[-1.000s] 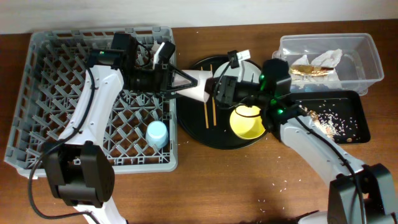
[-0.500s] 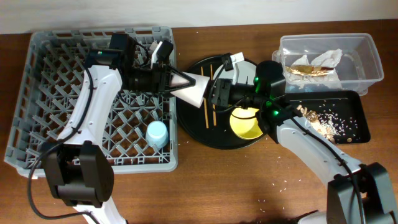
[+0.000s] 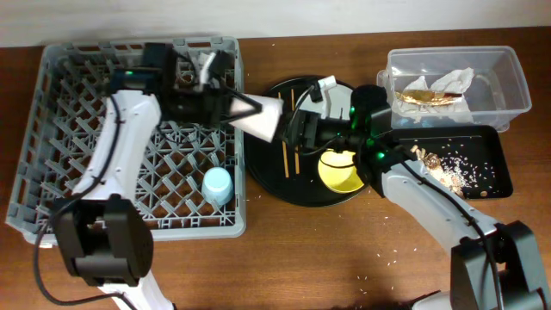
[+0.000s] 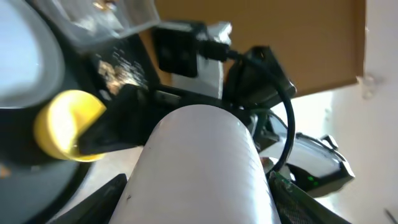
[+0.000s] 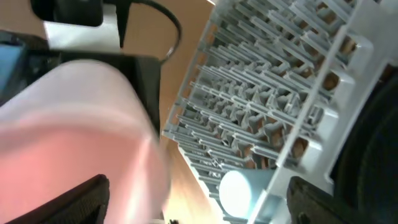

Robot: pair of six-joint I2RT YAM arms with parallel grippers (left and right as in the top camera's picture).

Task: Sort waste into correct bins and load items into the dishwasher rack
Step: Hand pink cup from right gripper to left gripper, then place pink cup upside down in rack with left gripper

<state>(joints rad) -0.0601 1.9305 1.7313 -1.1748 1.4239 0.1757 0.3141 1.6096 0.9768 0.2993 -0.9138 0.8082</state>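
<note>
My left gripper (image 3: 245,109) is shut on the white cup (image 3: 263,118), which lies on its side in the air between the rack's right edge and the round black tray. In the left wrist view the cup (image 4: 199,162) fills the space between both fingers. My right gripper (image 3: 297,129) stands open just right of the cup, its fingers apart from it; the cup (image 5: 74,137) shows as a pink blur at the left. The dishwasher rack (image 3: 77,129) holds a light blue cup (image 3: 217,183). The yellow bowl (image 3: 342,170) and chopsticks (image 3: 291,138) lie on the round tray.
The round black tray (image 3: 297,191) sits right of the rack, with a pale plate (image 3: 343,93) partly under my right arm. The clear tub (image 3: 504,82) holds a white napkin (image 3: 454,79) and a brown wrapper (image 3: 426,97). The black rectangular tray (image 3: 491,138) holds food scraps (image 3: 448,168).
My right gripper has opened and let go of the white cup. My left gripper has closed on the cup and drawn it slightly left, away from the right gripper.
</note>
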